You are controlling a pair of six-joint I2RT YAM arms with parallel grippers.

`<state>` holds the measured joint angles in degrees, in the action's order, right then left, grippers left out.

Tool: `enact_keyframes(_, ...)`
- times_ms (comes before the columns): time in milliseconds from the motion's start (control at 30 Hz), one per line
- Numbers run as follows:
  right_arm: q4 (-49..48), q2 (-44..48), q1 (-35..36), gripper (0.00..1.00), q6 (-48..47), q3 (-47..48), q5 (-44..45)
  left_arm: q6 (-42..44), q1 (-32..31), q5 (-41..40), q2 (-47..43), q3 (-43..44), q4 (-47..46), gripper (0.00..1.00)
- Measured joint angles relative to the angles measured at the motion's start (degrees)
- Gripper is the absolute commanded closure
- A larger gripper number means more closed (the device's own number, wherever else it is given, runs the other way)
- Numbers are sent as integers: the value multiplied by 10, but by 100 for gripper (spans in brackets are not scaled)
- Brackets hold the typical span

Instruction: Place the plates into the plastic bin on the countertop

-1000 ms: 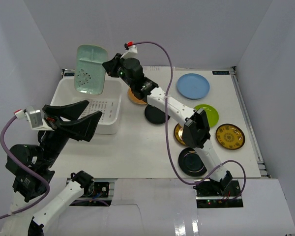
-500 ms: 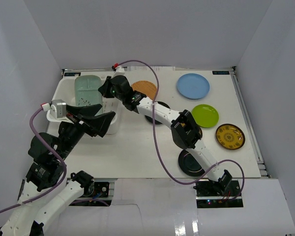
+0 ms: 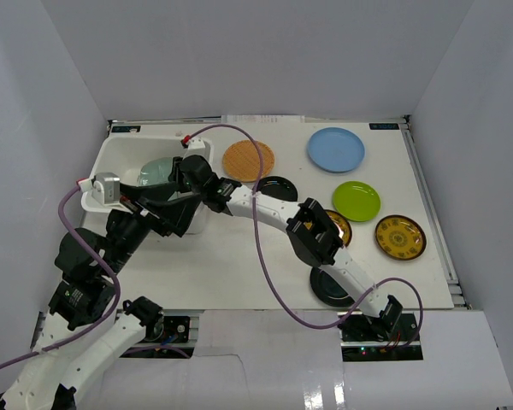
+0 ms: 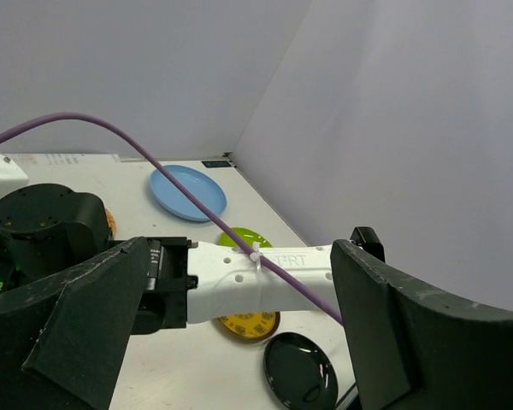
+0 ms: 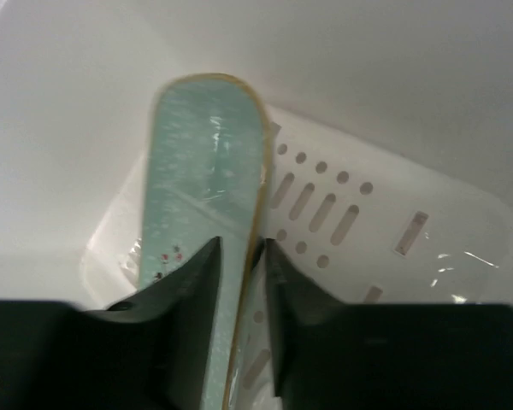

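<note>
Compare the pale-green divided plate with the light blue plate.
The pale-green divided plate is rectangular; the light blue plate is round. The pale-green divided plate stands tilted on edge inside the plastic bin, between the fingers of the right gripper; the light blue plate lies flat on the countertop. Both are pale dishes.

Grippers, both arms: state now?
Left gripper: open, empty.
Right gripper: straddles the pale-green plate inside the bin; opening, releasing it.

Right pincer [image 5: 239, 252] lowered pale-green plate [image 5: 207, 171] from above rim down inside bin [image 3: 145, 142]; left pincer [image 4: 239, 256] swung in — closer to bin.
</note>
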<state>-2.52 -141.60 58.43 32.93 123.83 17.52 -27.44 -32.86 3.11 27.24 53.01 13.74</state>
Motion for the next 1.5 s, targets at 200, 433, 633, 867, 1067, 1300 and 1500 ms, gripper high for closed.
enact_keyframes(200,-43,0,13,35,-47,0,34,2,0,-12,1,0,0,2)
enact_keyframes(433,-79,43,16,37,-94,-47,25,9,0,-45,7,1,12,2)
enact_keyframes(633,-118,225,-6,41,-101,-227,-25,17,0,-68,9,1,23,2)
enact_keyframes(867,-111,393,-193,46,-156,-357,-105,51,0,-76,-12,-45,30,2)
enact_keyframes(1067,64,297,-353,36,-300,-279,-96,72,0,-70,-26,-124,40,2)
enact_keyframes(1300,200,156,-391,31,-420,-178,-55,85,0,-50,-14,-133,38,2)
enact_keyframes(1500,231,108,-398,42,-453,-151,-65,92,0,-41,3,-133,38,2)
